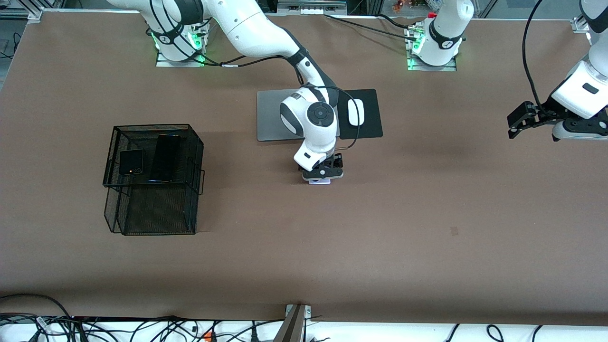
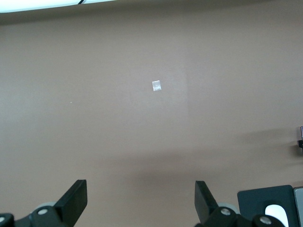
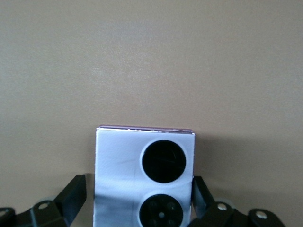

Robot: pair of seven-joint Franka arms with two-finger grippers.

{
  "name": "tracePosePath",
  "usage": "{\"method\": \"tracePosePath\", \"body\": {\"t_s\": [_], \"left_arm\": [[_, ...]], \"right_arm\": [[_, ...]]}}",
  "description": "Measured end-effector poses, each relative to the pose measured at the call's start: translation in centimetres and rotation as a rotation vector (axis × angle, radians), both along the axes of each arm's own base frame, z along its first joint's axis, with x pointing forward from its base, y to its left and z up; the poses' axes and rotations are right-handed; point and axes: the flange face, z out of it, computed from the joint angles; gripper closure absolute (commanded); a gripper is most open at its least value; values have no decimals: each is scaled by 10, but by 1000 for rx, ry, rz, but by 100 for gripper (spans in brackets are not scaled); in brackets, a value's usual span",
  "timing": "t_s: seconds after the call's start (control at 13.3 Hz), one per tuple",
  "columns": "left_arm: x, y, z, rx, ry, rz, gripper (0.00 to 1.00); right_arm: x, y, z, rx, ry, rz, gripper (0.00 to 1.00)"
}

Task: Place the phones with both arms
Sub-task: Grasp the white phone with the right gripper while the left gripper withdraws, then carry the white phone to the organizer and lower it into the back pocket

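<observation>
Front view: the right gripper [image 1: 323, 176] was down at the table [image 1: 427, 213] near its middle, just nearer the camera than the grey laptop [image 1: 270, 116], over the lavender-white phone [image 1: 319, 181], of which only a pale edge showed under it. A white mouse [image 1: 356, 112] lay on a black pad [image 1: 370, 114] beside the laptop. The small squarish black phone [image 1: 130, 161] and the long slim black phone [image 1: 165, 157] lay side by side in the black mesh basket [image 1: 154, 130], toward the right arm's end. The left gripper [image 1: 515, 124] hung in the air at the left arm's end, waiting.

Left wrist view: left gripper fingers [image 2: 75, 196] spread wide, holding nothing, over bare table.

Right wrist view: lavender-white phone [image 3: 123, 175], two black lenses up, lay flat between the right fingers [image 3: 73, 196]; one on each side, at or just beside its edges. Grip could not be told.
</observation>
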Motion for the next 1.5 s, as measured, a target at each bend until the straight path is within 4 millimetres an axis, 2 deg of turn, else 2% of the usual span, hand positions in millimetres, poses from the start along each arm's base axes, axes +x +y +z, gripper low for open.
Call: {"method": "tracePosePath", "body": {"t_s": [0.15,0.23,0.38,0.53,0.68,0.83,0.98,1.13,1.28,1.35,1.5], "left_arm": [[-1,0,-1,0,8,1,0],[-1,0,-1,1,10,1,0],[-1,0,-1,1,11,1,0],[-1,0,1,1,7,-2,0],[-1,-1,2,1,5,-3,0],[-1,-1,2,1,5,-4,0],[-1,-1,2,1,7,-4,0],[-1,-1,2,1,9,-4,0],[-1,-1,2,1,9,-4,0],[-1,-1,2,1,9,-4,0],[-1,-1,2,1,10,-4,0]], "right_arm": [[0,0,2,4,-3,-2,71],[0,0,1,6,-5,-2,84],[1,1,1,9,-8,-2,100],[3,1,8,14,-12,-5,100],[8,-1,28,3,0,-12,100],[17,-8,72,-28,23,-31,100],[27,-22,135,-45,45,-58,100],[33,-44,200,-46,82,-89,100],[40,-76,254,-52,109,-108,100],[46,-96,276,-63,117,-105,100],[63,-141,302,-102,137,-99,100]]}}
